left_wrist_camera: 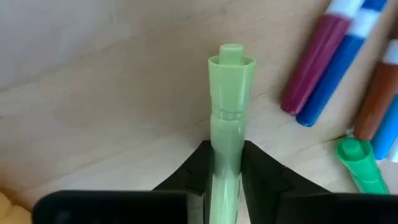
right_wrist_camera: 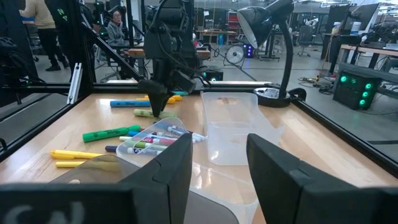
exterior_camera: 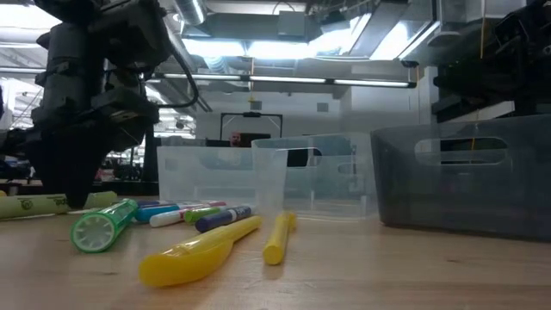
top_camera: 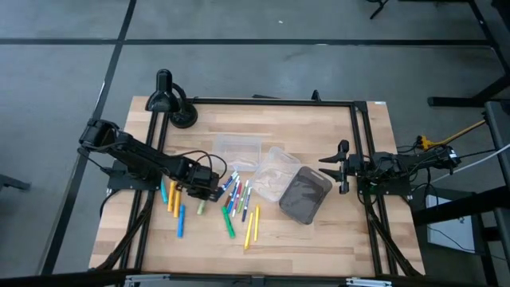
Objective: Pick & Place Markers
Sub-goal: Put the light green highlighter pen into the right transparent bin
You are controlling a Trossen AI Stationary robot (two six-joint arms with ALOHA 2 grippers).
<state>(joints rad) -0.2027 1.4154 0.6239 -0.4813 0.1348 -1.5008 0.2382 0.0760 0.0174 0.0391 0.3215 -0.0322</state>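
one pale green marker (left_wrist_camera: pixel 229 118) sits pinched in the left end effector (left_wrist_camera: pixel 227 163); right end effector (right_wrist_camera: pixel 219 163) gapes, no print legible.

Floor (top_camera: pixel 263 20): grey, dark seam lines crossing at top of the high view. Table (top_camera: pixel 319 231): light wood planks, black frame rails. Black desk lamp (top_camera: pixel 167 96) at its upper-left corner. Low view: long ceiling light strips (exterior_camera: pixel 284 47) across the top, open workshop behind. Right wrist view, upper left: people (right_wrist_camera: pixel 115 28) at benches; green-lit equipment (right_wrist_camera: pixel 354 87) at right.
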